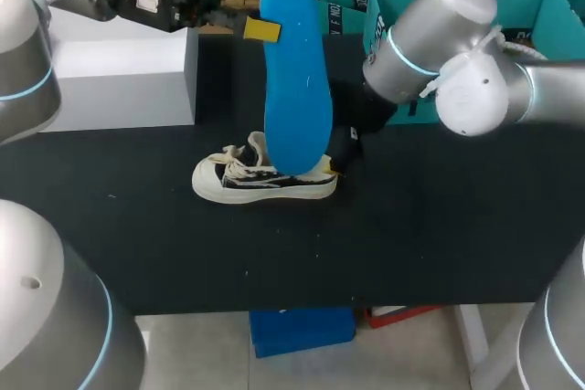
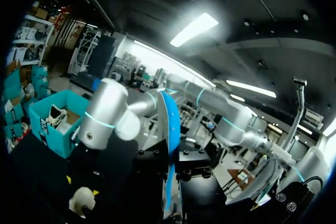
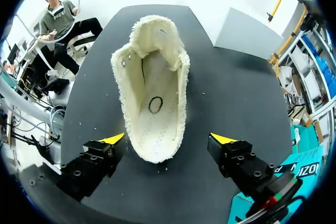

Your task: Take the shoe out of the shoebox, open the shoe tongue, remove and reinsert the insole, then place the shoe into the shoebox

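Shoe stands on its sole on the black tabletop, heel end nearest the right claw and toe pointing away from it. From the right wrist, the shoe shows its open mouth and bare pale footbed. Its heel lies between the right claw's two yellow tips. That claw is spread wide, with a visible gap of tabletop on each side of the heel, so neither finger touches the shoe.

The blue insole is out of the shoe and held high above it. The left claw pinches one end of it, with one yellow tip showing on the near face. In the left wrist view the insole appears edge-on, a thin blue strip running ahead from between the claw's dark fingers, which are closed against it from both sides.

The teal shoebox sits behind the right arm, well apart from the shoe. A white box rests on the tabletop beneath the left arm.
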`<action>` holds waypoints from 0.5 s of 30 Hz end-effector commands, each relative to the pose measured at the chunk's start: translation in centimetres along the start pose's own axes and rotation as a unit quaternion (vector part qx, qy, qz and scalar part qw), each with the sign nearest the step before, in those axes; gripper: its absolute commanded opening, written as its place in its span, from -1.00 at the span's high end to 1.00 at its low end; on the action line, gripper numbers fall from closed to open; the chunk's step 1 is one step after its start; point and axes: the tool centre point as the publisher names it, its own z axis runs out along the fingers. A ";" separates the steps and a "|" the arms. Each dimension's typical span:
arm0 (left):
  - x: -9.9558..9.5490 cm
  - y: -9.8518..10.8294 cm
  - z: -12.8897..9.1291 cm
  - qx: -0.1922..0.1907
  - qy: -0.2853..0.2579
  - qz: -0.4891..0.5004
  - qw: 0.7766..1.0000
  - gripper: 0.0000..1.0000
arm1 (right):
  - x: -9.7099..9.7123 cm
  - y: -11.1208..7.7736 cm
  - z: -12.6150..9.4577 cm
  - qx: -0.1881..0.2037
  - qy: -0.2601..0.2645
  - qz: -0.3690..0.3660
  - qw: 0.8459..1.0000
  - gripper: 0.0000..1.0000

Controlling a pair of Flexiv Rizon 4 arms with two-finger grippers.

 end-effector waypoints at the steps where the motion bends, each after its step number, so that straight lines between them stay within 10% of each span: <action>1: 0.0 0.1 0.1 0.001 -0.002 0.001 1.000 1.00 | -0.9 1.4 0.6 0.132 0.010 0.000 0.991 -1.00; 15: 0.0 0.1 0.1 0.001 -0.002 0.001 1.000 1.00 | -1.8 5.5 2.9 0.207 0.020 -0.021 0.978 -1.00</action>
